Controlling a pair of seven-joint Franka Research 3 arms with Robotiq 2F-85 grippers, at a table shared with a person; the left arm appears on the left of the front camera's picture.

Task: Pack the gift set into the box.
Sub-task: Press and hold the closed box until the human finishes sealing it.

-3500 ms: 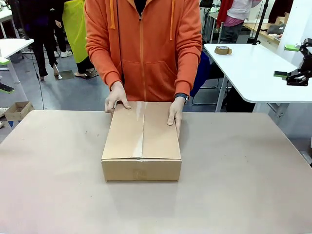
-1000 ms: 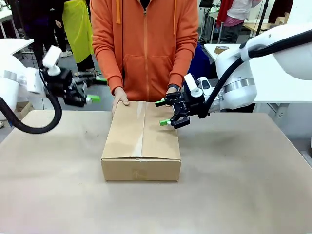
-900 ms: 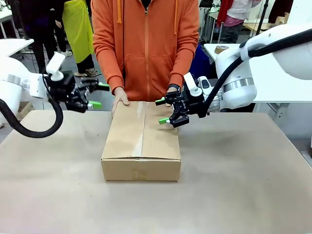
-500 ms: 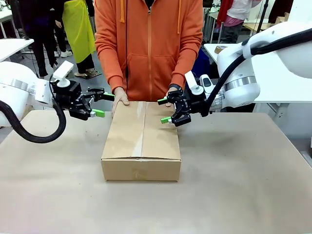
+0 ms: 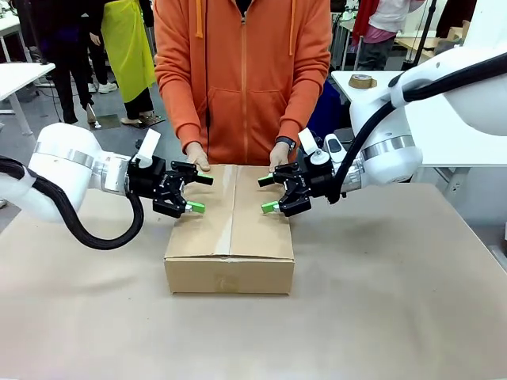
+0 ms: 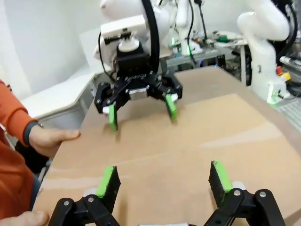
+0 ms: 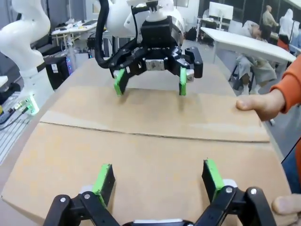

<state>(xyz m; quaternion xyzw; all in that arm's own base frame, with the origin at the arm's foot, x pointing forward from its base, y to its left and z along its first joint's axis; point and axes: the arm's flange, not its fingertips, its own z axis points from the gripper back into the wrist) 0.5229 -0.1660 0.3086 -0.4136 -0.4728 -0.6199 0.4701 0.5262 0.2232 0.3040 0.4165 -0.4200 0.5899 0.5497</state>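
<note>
Medium brown corrugated cardboard carton (image 5: pixel 230 229) sits mid-table on the tan table top (image 5: pixel 396 309), long axis running away from the robot. Both top flaps are down, meeting at a centre seam (image 5: pixel 228 214) with a glossy strip along it, tape by the look. Can't tell what's inside with the flaps shut, so no read on where the gift set is. Left gripper (image 5: pixel 200 194) hovers over the left flap near the far end, fingers apart, holding nothing. Right gripper (image 5: pixel 268 195) mirrors it over the right flap, also spread and empty, and the two face each other across the seam. In the wrist views the pads look just above the cardboard; contact I can't confirm. The person's hands (image 5: pixel 196 157) rest on the carton's far edge, one just behind each gripper. My read: this is the flap step, either opening the lid for packing or pressing it down to close; the frames don't settle which. If opening, the next move needs a finger under a flap edge at the seam, and the strip has to give first. Lifting from the far end looks awkward with hands there. Room: table top is bare on both sides and in front of the carton, so lateral and near-side clearance is good. The tight spot is the far edge, where grippers and hands sit close, and the gap between the two grippers over the seam is short.
</note>
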